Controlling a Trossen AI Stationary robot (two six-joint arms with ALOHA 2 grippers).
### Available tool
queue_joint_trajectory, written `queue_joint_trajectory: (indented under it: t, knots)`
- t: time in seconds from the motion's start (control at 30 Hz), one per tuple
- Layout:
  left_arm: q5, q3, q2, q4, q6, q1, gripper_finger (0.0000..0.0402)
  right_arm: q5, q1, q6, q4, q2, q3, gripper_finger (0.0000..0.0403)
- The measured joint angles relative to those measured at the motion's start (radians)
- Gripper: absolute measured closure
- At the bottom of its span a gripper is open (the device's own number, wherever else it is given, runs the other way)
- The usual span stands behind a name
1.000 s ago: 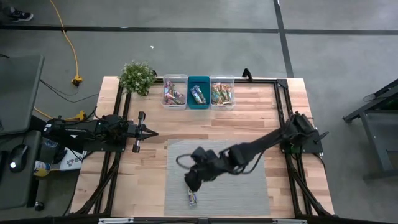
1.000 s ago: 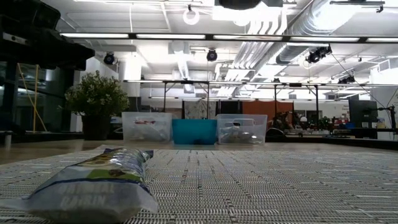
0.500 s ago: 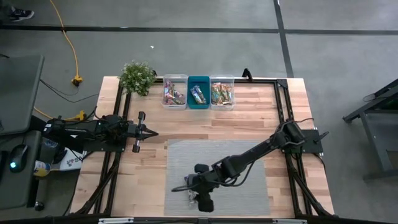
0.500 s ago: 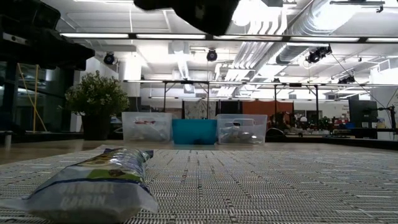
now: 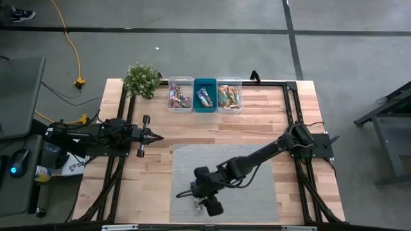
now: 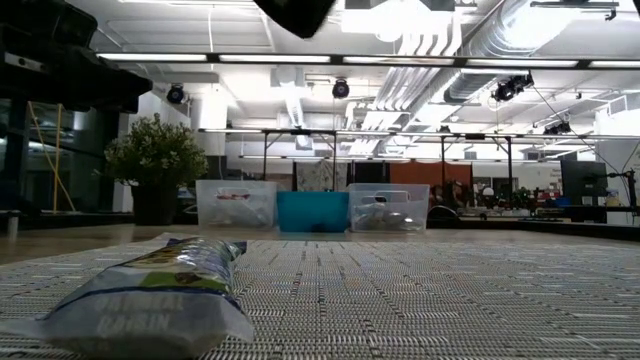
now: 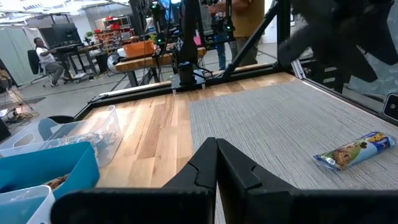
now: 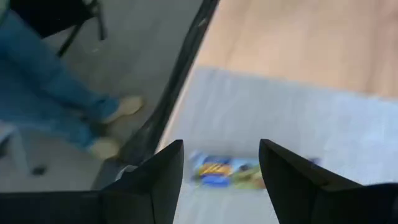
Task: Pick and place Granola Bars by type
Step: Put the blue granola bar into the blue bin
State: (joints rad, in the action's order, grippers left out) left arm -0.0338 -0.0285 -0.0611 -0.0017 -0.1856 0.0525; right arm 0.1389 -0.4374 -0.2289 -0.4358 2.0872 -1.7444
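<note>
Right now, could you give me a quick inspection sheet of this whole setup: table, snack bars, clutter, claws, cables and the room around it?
Surface: wooden table with a grey woven mat in its front half.
Job's things: one granola bar lies flat on the mat; more bars fill three bins at the back edge, two clear and a teal one between them.
Clutter: potted plant at the back left corner.
Grippers: right gripper open, above the lone bar, not touching it; left gripper shut, parked over the left side.
Cables: yellow cable on the floor, back left.
Surroundings: concrete floor; a person's legs beside the table; other people farther off.
</note>
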Motion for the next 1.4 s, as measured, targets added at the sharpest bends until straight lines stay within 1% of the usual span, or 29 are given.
queue_joint_trajectory:
  t: [0.1,0.17,0.27,0.37,0.4,0.47,0.53,0.6,0.67,0.77,0.87,0.97,1.2,1.4]
  knots:
    - [0.0,0.0,0.0,0.0,0.0,0.0,0.0401,-0.047,0.001,0.046,-0.004,0.012,-0.059,0.021]
    - [0.0,0.0,0.0,0.0,0.0,0.0,0.0401,-0.071,-0.001,0.047,-0.034,0.05,-0.14,0.021]
    - [0.0,0.0,0.0,0.0,0.0,0.0,0.0401,-0.07,-0.002,-0.011,-0.173,0.159,-0.331,0.021]
    - [0.0,0.0,0.0,0.0,0.0,0.0,0.0401,-0.052,0.0,-0.082,-0.368,0.297,-0.571,0.021]
    - [0.0,0.0,0.0,0.0,0.0,0.0,0.0401,-0.051,0.0,-0.112,-0.415,0.332,-0.615,0.021]
    - [0.0,0.0,-0.001,0.0,0.0,0.0,0.0401,-0.001,0.001,-0.247,-0.367,0.313,-0.534,0.021]
    - [0.0,0.0,-0.002,0.001,0.0,0.0,0.0401,0.076,0.009,-0.428,-0.371,0.303,-0.465,0.021]
    - [0.0,0.0,-0.002,0.0,0.0,0.0,0.0401,0.165,0.02,-0.557,-0.403,0.299,-0.417,0.021]
    - [0.0,0.0,-0.002,0.0,0.0,0.0,0.0401,0.216,0.03,-0.639,-0.4,0.298,-0.377,0.021]
    - [0.0,0.0,-0.002,0.0,0.0,0.0,0.0401,0.213,0.034,-0.69,-0.375,0.298,-0.35,0.021]
    - [0.0,0.0,-0.002,0.0,0.0,0.0,0.0401,0.171,0.032,-0.778,-0.367,0.297,-0.349,0.021]
    - [0.0,0.0,-0.002,0.0,0.0,0.0,0.0401,0.093,0.038,-0.862,-0.358,0.297,-0.349,0.021]
    - [0.0,0.0,-0.002,0.0,0.0,0.0,0.0401,-0.127,0.038,-0.959,-0.366,0.297,-0.348,0.021]
    - [0.0,0.0,-0.002,0.0,0.0,0.0,0.0401,-0.236,0.032,-1.031,-0.419,0.297,-0.347,0.021]
